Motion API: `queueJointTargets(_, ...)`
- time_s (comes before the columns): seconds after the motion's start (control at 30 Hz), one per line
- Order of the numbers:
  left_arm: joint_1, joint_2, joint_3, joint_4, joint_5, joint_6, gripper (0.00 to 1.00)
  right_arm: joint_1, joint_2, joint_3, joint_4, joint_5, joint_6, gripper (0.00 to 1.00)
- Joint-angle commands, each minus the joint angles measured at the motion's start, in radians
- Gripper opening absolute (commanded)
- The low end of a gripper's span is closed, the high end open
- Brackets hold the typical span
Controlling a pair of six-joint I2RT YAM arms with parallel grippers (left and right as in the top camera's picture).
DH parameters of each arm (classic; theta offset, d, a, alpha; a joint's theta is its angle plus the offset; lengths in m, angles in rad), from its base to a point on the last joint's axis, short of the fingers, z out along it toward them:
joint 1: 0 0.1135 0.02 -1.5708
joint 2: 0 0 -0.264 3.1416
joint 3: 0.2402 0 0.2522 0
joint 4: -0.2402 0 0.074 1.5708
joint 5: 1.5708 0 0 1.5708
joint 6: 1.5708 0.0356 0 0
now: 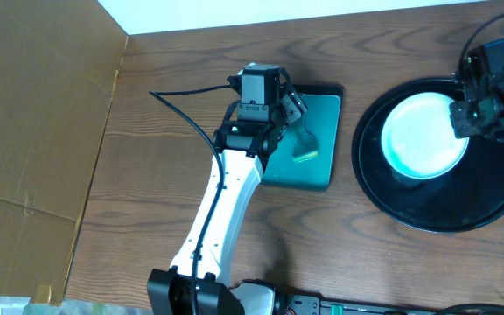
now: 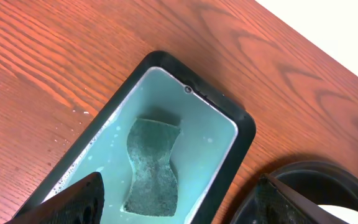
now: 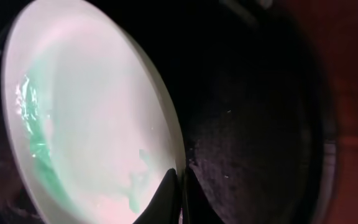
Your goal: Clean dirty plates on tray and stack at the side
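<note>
- The right gripper (image 1: 462,118) is at the far right of the wooden table (image 1: 147,175), reaching in over the black tray (image 1: 462,206).
- Its wrist camera shows the two fingers (image 3: 165,194) closed close together on the rim of a plate (image 3: 92,112), with the plate's edge running down between them.
- The plate (image 1: 423,136) is white and sits inside the black tray, in its upper left part and close to the raised rim there.
- I cannot tell whether the gripped edge is lifted off the tray or still resting flat.
- There is a teal smear across the plate, thickest along its left curve and trailing towards the pinched edge.
- From overhead I can make out only this one plate; the rest of the tray floor (image 3: 260,124) is glossy black.
- The left gripper (image 1: 294,118) hangs over the smaller teal tray (image 1: 322,171), which lies just to the left of the black tray without touching it.
- Its jaws are spread wide and grasp nothing, a dark finger (image 2: 79,199) showing at each bottom corner of the wrist view.
- A green sponge (image 2: 153,168) lies flat in that teal tray (image 2: 229,134), below the gap between the fingers.
- The floor of the tray around the sponge looks wet and pale.
</note>
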Motion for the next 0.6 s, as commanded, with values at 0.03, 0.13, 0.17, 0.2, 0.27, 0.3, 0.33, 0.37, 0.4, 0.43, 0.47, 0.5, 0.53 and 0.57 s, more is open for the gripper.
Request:
queueJointTargets(0.03, 0.004, 0.001, 0.009, -0.003, -0.009, 0.002, 0.79, 0.080, -0.077, 0.018, -0.014, 0.259, -0.025, 0.01)
queueJointTargets(0.13, 0.004, 0.001, 0.009, -0.003, -0.009, 0.002, 0.79, 0.134, -0.118, 0.018, -0.015, 0.351, -0.060, 0.01)
queueJointTargets(0.17, 0.004, 0.001, 0.009, -0.003, -0.009, 0.002, 0.79, 0.149, -0.129, 0.018, -0.014, 0.375, -0.069, 0.01)
queueJointTargets(0.2, 0.004, 0.001, 0.009, -0.003, -0.009, 0.002, 0.79, 0.161, -0.137, 0.018, -0.014, 0.394, -0.072, 0.01)
queueJointTargets(0.27, 0.004, 0.001, 0.009, -0.003, -0.009, 0.002, 0.79, 0.191, -0.151, 0.018, -0.014, 0.449, -0.084, 0.01)
queueJointTargets(0.3, 0.004, 0.001, 0.009, -0.003, -0.009, 0.002, 0.79, 0.202, -0.154, 0.018, -0.014, 0.471, -0.089, 0.01)
queueJointTargets(0.33, 0.004, 0.001, 0.009, -0.003, -0.009, 0.002, 0.79, 0.214, -0.154, 0.018, -0.014, 0.500, -0.090, 0.01)
queueJointTargets(0.37, 0.004, 0.001, 0.009, -0.003, -0.009, 0.002, 0.79, 0.224, -0.154, 0.018, -0.014, 0.527, -0.090, 0.01)
queueJointTargets(0.4, 0.004, 0.001, 0.009, -0.003, -0.009, 0.002, 0.79, 0.234, -0.154, 0.018, -0.015, 0.553, -0.096, 0.01)
queueJointTargets(0.43, 0.004, 0.001, 0.009, -0.003, -0.009, 0.002, 0.79, 0.246, -0.154, 0.018, -0.018, 0.587, -0.100, 0.01)
queueJointTargets(0.47, 0.004, 0.001, 0.009, -0.003, -0.009, 0.002, 0.79, 0.255, -0.154, 0.018, -0.018, 0.614, -0.102, 0.01)
queueJointTargets(0.5, 0.004, 0.001, 0.009, -0.003, -0.009, 0.002, 0.79, 0.266, -0.154, 0.018, -0.018, 0.650, -0.105, 0.01)
queueJointTargets(0.53, 0.004, 0.001, 0.009, -0.003, -0.009, 0.002, 0.79, 0.278, -0.154, 0.018, -0.016, 0.695, -0.105, 0.01)
queueJointTargets(0.57, 0.004, 0.001, 0.009, -0.003, -0.009, 0.002, 0.79, 0.290, -0.154, 0.018, -0.016, 0.740, -0.110, 0.01)
